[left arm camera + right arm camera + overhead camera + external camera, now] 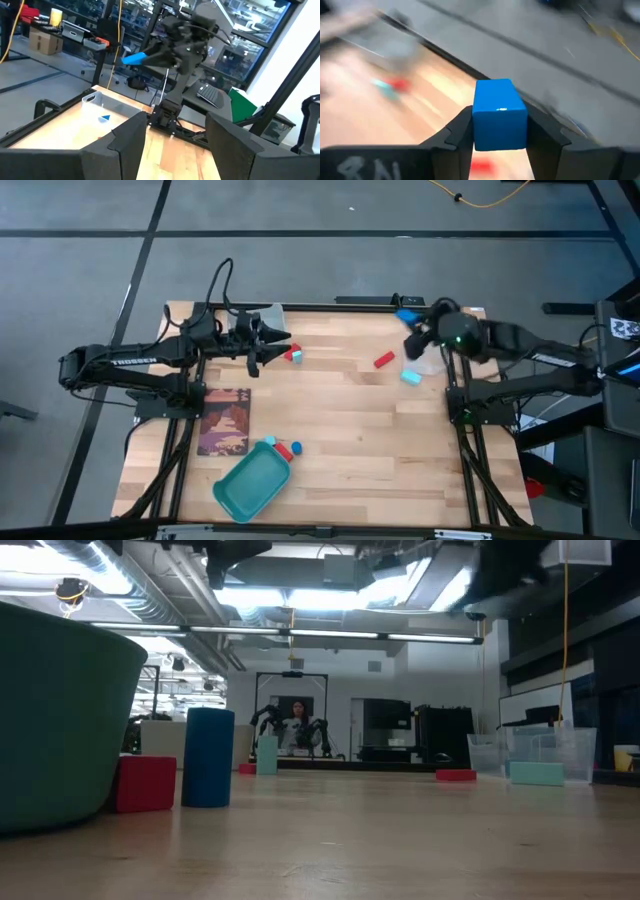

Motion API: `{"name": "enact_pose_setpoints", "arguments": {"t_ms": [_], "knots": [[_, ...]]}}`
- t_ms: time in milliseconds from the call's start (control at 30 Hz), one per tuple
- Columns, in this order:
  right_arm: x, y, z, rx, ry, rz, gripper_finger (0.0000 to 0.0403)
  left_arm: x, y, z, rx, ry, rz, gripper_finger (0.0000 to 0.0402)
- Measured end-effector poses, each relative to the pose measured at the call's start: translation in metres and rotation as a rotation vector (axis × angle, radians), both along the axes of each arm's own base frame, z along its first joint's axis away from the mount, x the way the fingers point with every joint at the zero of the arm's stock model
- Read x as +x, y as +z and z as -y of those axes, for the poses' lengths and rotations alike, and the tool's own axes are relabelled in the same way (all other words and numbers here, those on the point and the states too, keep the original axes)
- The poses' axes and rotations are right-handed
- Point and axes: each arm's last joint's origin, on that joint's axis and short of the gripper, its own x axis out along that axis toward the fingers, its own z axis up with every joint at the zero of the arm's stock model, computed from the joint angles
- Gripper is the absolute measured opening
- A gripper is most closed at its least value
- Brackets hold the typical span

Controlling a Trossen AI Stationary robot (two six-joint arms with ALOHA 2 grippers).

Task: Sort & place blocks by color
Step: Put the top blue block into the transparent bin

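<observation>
Clearly the right pincer (499,131) clamps a blue block (499,114) between both fingers, raised at the counter's (350,430) far right corner. Only the block's lower sides sit between the fingers, so a quick swing could twist it loose and drop it short of a bin. The left pincer (272,346) hangs open and empty near the far left, close to a red block (295,355). Another red block (384,360) and a cyan block (410,377) lie loose on the right. The clear bin under the right arm is barely visible from above.
</observation>
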Motion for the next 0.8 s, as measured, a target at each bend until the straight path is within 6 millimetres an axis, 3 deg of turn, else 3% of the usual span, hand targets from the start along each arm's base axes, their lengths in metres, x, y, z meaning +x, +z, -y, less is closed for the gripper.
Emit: {"name": "enact_pose_setpoints", "arguments": {"t_ms": [167,300,500,800], "knots": [[-0.021,-0.021,0.018,0.266,-0.201,-0.253,0.0141,0.0,0.0,0.0,-0.002,0.0,0.0,0.0197],[-0.02,-0.062,0.033,0.48,-0.222,-0.396,0.0142,0.0,0.0,0.0,-0.002,-0.001,0.0,0.0197],[-0.016,-0.12,0.059,0.607,-0.246,-0.477,0.0142,0.0,0.0,0.0,-0.002,-0.001,0.0,0.0197],[-0.005,-0.152,0.099,0.718,-0.207,-0.532,0.0142,0.0,0.0,0.0,-0.002,-0.001,0.0,0.0197]]}}
